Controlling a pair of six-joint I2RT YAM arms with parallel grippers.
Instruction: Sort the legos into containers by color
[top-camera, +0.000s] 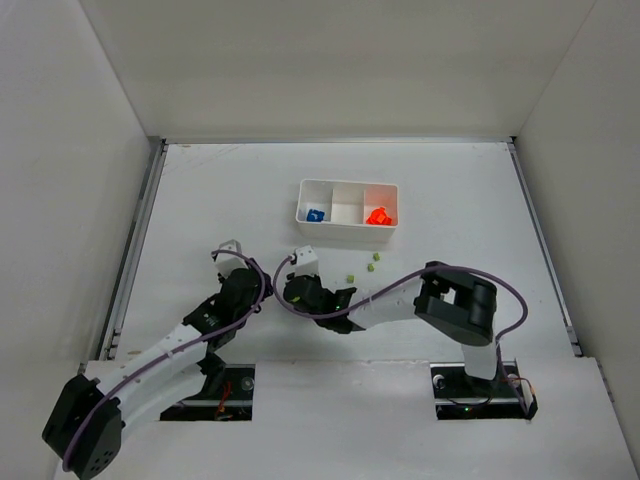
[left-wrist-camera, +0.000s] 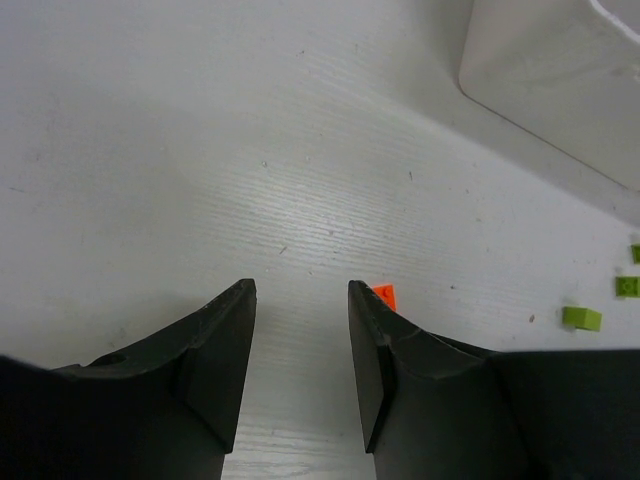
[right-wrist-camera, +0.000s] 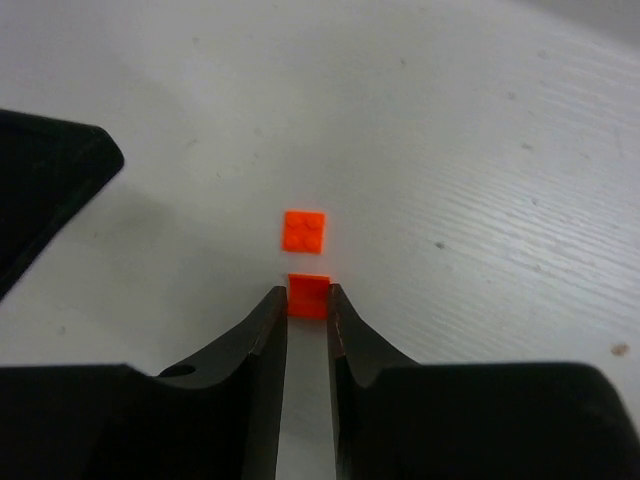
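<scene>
Left jaws (left-wrist-camera: 300, 288): moderately apart, low over the surface (top-camera: 200, 200), left of centre and nearer the near edge than the far one; only bare surface shows in the gap.
Lego beside the left jaws: one orange-red corner shows just past the right-hand fingertip, outside the gap; which of the two orange-red pieces it is I cannot tell.
Right jaws (right-wrist-camera: 307, 293): narrow, just right of the left jaws, tips closed against the two sides of the gripped orange-red lego (right-wrist-camera: 309, 297).
Gripped orange-red lego: sits at the very tips, not deep in the jaws, flat at surface level.
Loose orange-red lego (right-wrist-camera: 303, 231): studs up, just beyond the tips, apart from the gripped one by a thin gap.
Yellow-green legos (top-camera: 370, 267): three, strung in a short diagonal line on the surface right of the right jaws, between them and the tray.
Tray (top-camera: 347, 237): white, three compartments in a row, toward the far edge around the middle of the surface.
Left compartment: blue legos (top-camera: 314, 215), too small to count.
Right compartment: a small heap of orange-red legos (top-camera: 378, 216), count unclear.
Count on the surface: two orange-red, three yellow-green.
</scene>
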